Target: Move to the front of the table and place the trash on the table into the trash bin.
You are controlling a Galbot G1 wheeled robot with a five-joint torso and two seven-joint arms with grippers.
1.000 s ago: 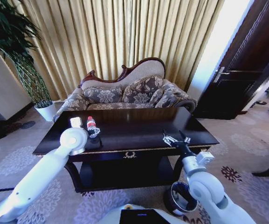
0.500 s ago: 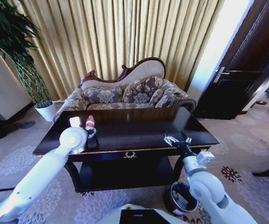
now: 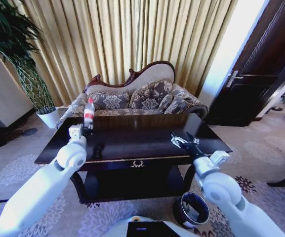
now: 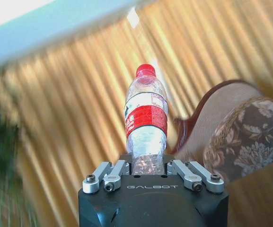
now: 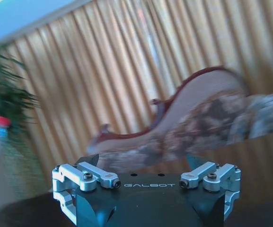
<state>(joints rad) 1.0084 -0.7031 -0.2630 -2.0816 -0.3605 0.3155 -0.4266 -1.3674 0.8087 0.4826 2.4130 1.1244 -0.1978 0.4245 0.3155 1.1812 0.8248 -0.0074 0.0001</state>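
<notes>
Head view: left gripper clamps the bottle upright, above the table. Right gripper hovers open over the table's right side.

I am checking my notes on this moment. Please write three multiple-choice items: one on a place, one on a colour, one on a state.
1. Where is the bin?
A. on the floor by the table's right front corner
B. on the table
C. on the sofa

2. What colour is the bottle's cap?
A. blue
B. red
C. green

3. What is the right gripper's state?
A. shut on a wrapper
B. shut on the bottle
C. open, holding nothing

Key: 1 A, the bin stands on the carpet beside the table. 2 B, the bottle, clamped in the left gripper, has a red cap. 3 C, the right gripper has its fingers spread.
</notes>
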